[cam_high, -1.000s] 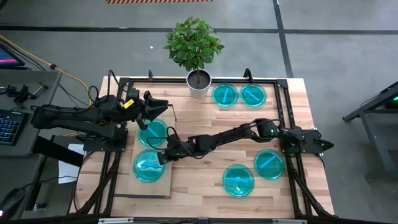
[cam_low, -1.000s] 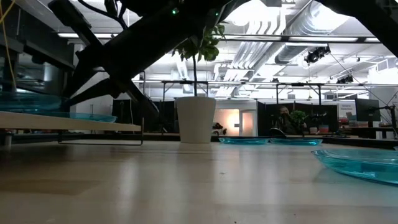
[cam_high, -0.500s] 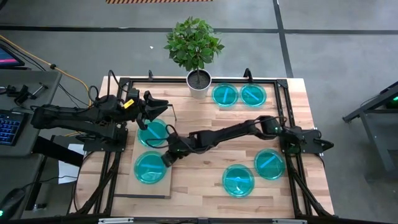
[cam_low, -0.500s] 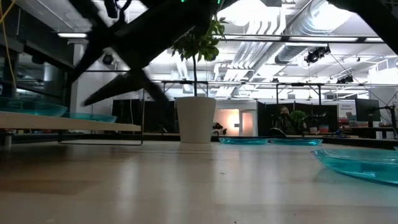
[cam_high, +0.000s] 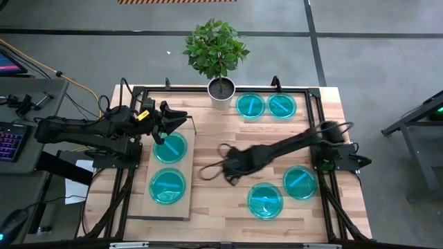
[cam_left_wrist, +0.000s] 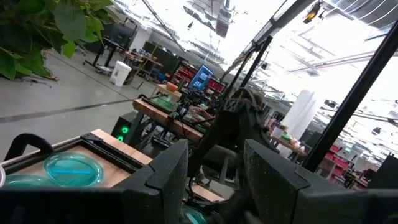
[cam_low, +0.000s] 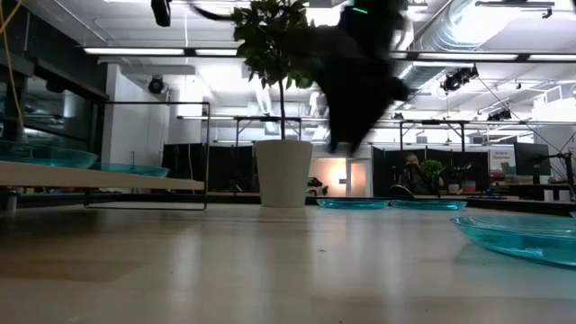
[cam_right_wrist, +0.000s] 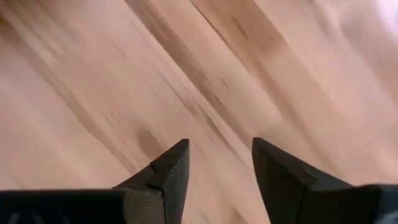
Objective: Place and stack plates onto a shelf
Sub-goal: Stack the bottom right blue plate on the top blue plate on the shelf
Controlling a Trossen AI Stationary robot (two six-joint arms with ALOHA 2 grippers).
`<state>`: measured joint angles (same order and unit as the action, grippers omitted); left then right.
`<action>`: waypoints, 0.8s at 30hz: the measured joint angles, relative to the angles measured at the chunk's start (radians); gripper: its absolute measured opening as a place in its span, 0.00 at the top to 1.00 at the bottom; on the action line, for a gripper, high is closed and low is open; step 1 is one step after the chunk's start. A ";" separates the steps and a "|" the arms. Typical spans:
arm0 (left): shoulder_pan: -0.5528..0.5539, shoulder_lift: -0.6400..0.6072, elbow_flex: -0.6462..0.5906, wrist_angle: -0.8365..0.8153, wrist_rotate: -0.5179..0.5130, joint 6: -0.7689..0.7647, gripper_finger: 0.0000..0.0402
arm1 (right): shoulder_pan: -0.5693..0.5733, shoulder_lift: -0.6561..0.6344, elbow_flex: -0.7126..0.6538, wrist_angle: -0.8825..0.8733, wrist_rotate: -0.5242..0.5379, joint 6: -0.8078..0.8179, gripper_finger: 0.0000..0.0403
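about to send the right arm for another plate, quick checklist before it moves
1. Right end effector empty, fingers apart: ok.
2. Two plates, far and near, lie flat on the shelf: ok.
3. Nearest loose plate unobstructed: ok.
4. Left end effector off the right arm's way to the loose plates: ok.
5. Plant pot away from that plate: ok.

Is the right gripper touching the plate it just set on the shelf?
Apart. The high view shows the right gripper over bare tabletop, clear of the near plate on the shelf; its wrist view shows open, empty fingers.
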<state>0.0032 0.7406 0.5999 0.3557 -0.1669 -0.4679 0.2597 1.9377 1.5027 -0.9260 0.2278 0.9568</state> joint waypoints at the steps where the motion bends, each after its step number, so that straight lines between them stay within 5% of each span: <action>1: 0.000 0.000 0.000 0.000 0.000 0.000 0.63 | 0.012 -0.053 -0.090 0.040 0.000 0.062 0.61; 5: 0.000 0.000 0.000 0.000 0.000 0.001 0.63 | 0.071 -0.291 -0.413 0.222 0.001 0.346 0.61; 10: 0.000 0.000 0.000 -0.003 0.000 0.019 0.63 | 0.140 -0.539 -0.663 0.337 0.034 0.641 0.61; 16: 0.000 0.000 0.000 -0.006 -0.020 0.027 0.63 | 0.173 -0.682 -0.765 0.248 -0.008 0.846 0.61; 24: 0.000 0.000 0.000 -0.030 -0.027 0.027 0.63 | 0.173 -0.647 -0.765 0.103 -0.179 0.932 0.61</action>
<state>0.0030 0.7406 0.5999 0.3259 -0.1940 -0.4408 0.4332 1.2907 0.7376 -0.8231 0.0485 1.8886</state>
